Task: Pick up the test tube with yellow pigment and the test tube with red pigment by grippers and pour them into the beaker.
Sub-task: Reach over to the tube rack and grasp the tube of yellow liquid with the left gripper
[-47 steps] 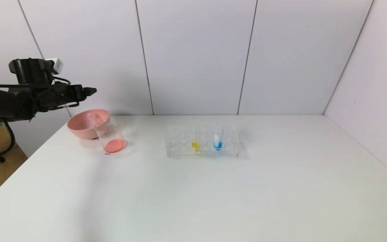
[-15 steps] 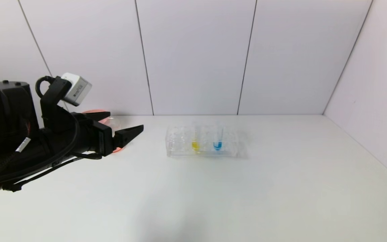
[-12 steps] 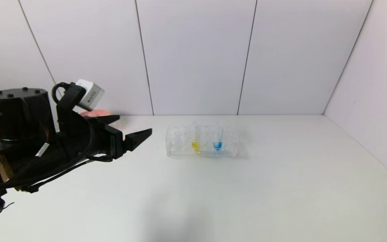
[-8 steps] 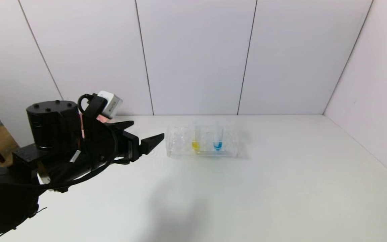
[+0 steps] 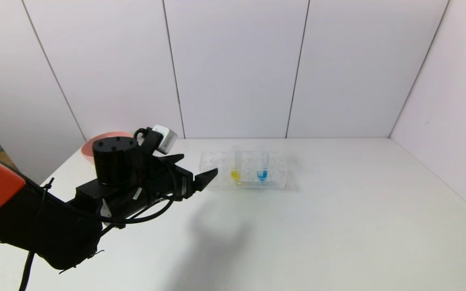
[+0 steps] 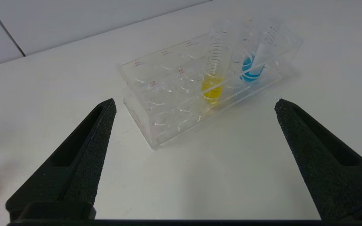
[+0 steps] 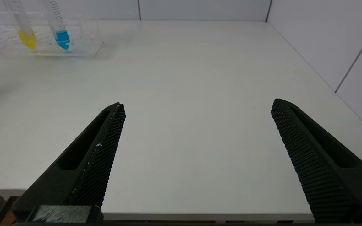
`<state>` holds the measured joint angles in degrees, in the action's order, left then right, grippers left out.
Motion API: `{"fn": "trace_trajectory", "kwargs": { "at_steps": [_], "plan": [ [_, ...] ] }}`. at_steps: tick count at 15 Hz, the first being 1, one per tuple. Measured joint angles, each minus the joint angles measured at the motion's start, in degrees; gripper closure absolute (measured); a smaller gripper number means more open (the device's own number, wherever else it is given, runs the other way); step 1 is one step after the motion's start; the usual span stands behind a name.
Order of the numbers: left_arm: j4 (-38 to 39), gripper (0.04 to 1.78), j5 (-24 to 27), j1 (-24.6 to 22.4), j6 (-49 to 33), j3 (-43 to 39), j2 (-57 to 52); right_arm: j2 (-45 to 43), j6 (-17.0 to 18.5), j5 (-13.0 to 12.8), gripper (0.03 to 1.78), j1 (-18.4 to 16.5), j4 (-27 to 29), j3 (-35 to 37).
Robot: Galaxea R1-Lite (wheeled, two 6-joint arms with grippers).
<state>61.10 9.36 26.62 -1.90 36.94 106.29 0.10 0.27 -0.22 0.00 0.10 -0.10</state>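
Yellow pigment sits low in the test tube with yellow pigment (image 5: 235,171), standing in our clear rack (image 5: 244,171) at twelve o'clock on the white table (image 5: 318,226), a blue tube (image 5: 262,169) just beside it at its three o'clock. Our left gripper (image 5: 198,169) hovers at the rack's nine o'clock, fingers spread wide, gripping nothing. Our right gripper (image 7: 196,108) waits over the near table edge, also spread apart. We glimpse the pink bowl (image 5: 95,139) behind the left arm.

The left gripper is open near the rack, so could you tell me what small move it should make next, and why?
Probably ease the left gripper forward to bracket the yellow tube. Its jaws are wide open and empty, short of the rack, where that tube stands upright beside the blue tube.
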Motion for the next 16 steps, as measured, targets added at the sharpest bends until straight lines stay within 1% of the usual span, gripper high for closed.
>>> {"fn": "trace_trajectory", "kwargs": {
  "at_steps": [6, 9, 16],
  "plan": [
    [-1.1, 0.06, 0.0, 1.3, 0.0, 5.6, 5.6, 0.0, 0.0, 0.0, 0.11, 0.0, 0.0, 0.0],
    [-3.9, 0.06, -0.1, 1.8, -0.2, 8.6, 7.5, 0.0, 0.0, 0.0, 0.11, 0.0, 0.0, 0.0],
    [-5.8, 0.06, 0.0, 3.0, -0.4, 15.0, 11.4, 0.0, 0.0, 0.0, 0.11, 0.0, 0.0, 0.0]
  ]
}}
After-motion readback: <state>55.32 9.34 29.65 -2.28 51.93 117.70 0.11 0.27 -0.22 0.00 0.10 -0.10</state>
